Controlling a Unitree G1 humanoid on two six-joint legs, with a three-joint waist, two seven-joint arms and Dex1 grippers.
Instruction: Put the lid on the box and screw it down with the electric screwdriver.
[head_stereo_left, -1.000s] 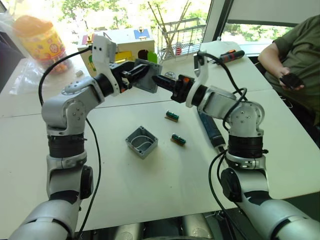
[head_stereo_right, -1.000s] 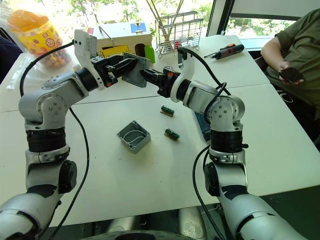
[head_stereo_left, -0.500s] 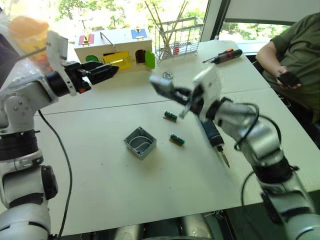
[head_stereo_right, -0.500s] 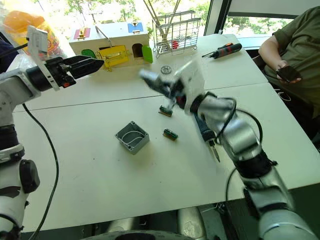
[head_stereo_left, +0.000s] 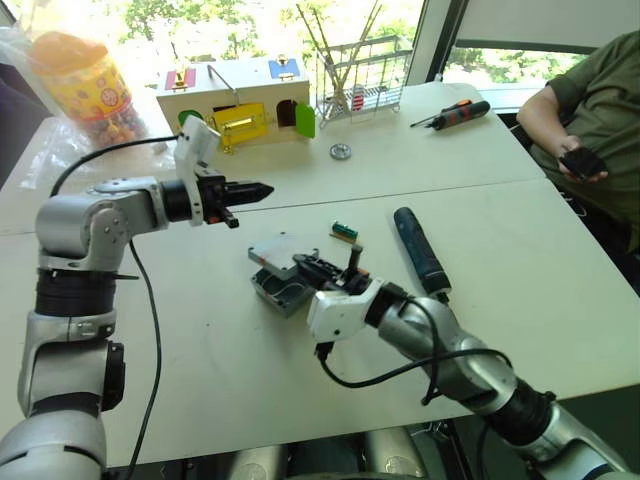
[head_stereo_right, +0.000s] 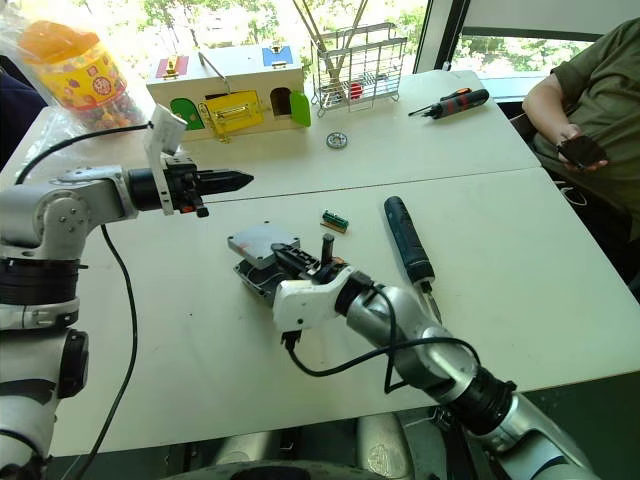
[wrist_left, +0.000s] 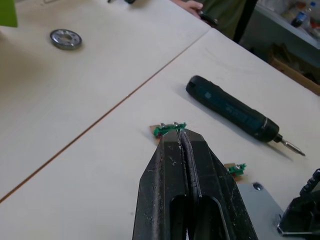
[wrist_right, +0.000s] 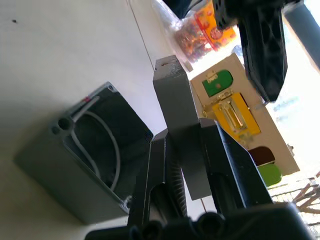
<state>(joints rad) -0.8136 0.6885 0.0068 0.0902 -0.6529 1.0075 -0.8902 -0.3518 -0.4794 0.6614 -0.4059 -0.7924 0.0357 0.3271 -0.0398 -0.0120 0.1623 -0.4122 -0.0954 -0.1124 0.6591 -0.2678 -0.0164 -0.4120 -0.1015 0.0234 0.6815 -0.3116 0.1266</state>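
My right gripper (head_stereo_left: 303, 264) is shut on one edge of the flat grey lid (head_stereo_left: 279, 249). The lid hangs tilted just over the far side of the open grey box (head_stereo_left: 277, 292). In the right wrist view the lid (wrist_right: 176, 102) stands edgewise between the fingers, and the box (wrist_right: 95, 150) below shows white wires inside. I cannot tell if lid and box touch. My left gripper (head_stereo_left: 256, 189) is shut on nothing, hovering left of and beyond the box. The dark blue electric screwdriver (head_stereo_left: 420, 250) lies on the table right of the box.
A wooden box with coloured doors (head_stereo_left: 240, 98), a wire rack (head_stereo_left: 352, 75) and a sweets jar (head_stereo_left: 82, 85) stand at the back. A washer (head_stereo_left: 341, 151), a small green part (head_stereo_left: 345, 231) and a red-and-black hand screwdriver (head_stereo_left: 458, 113) lie about. A person (head_stereo_left: 590, 110) sits at the right.
The left gripper let go of the lid, drew back to the left and shut. The right arm swung the lid down from mid-air to just over the box.
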